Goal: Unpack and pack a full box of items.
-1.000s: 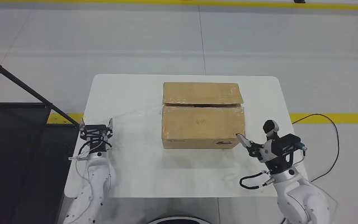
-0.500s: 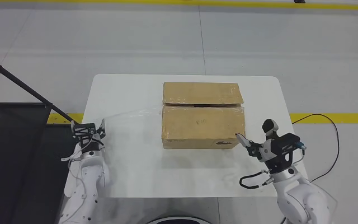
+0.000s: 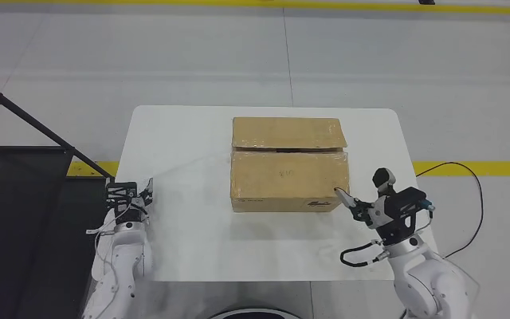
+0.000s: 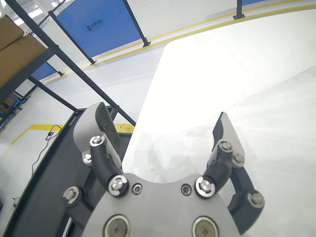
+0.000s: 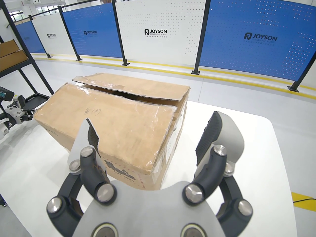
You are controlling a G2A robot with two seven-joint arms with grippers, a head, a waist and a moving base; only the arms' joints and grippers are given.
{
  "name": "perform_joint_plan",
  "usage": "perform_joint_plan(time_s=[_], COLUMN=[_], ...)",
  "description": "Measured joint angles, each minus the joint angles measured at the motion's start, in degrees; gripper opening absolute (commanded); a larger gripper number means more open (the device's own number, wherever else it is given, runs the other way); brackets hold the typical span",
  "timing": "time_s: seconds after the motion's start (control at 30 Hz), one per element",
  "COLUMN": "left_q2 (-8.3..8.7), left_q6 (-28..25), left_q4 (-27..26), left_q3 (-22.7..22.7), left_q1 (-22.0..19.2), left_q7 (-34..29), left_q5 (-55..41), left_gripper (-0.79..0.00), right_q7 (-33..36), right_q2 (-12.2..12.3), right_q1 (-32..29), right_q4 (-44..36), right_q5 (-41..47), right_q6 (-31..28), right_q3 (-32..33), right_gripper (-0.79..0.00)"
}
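1. Since a second ago, our left gripper (image 3: 129, 194) has drawn back toward the left edge of the white, round-cornered surface (image 3: 199, 239); it is spread wide and empty.
2. Our right gripper (image 3: 344, 197), equally wide and empty, hangs just beside the near right corner of the brown cardboard box (image 3: 288, 167), which sits mid-surface.
3. We judge unpacking not begun: the flaps are down (the far one slightly lifted).
4. The cardboard is matte and creased, with glossy tape on top.

Right gripper (image 5: 151, 119) in front of a cardboard box (image 5: 111, 117), fingers spread and holding nothing.
The box stands on the white table (image 5: 246, 154), well in from the edge. Its two top flaps are down, the far one a little raised, with a dark gap between. The left gripper (image 5: 17, 114) is beyond the box's other end, apart from it.
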Motion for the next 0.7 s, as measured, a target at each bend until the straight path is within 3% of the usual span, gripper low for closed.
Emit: perform_joint_plan(time_s=[0.33, 0.5, 0.7], left_q2=[0.46, 0.48, 0.44], left_q6=[-7.01, -7.97, -11.32], left_q4=[-2.11, -2.67, -9.71], left_q3=[-1.74, -1.94, -3.68], left_q1=[3.65, 4.25, 8.11], left_q7=[-3.29, -2.96, -0.22], left_q5=[1.22, 1.68, -3.23], left_gripper=[0.000, 0.000, 0.000], right_q7=[0.97, 1.07, 2.46], right_q2=[0.12, 0.18, 0.35], right_q1=[1.18, 1.38, 1.72], right_q4=[-0.27, -0.37, -0.87], right_q5=[-0.23, -0.38, -0.15], right_q6=[-0.03, 0.03, -0.03], right_q3=[-0.58, -0.68, 0.26], right_gripper=[0.000, 0.000, 0.000])
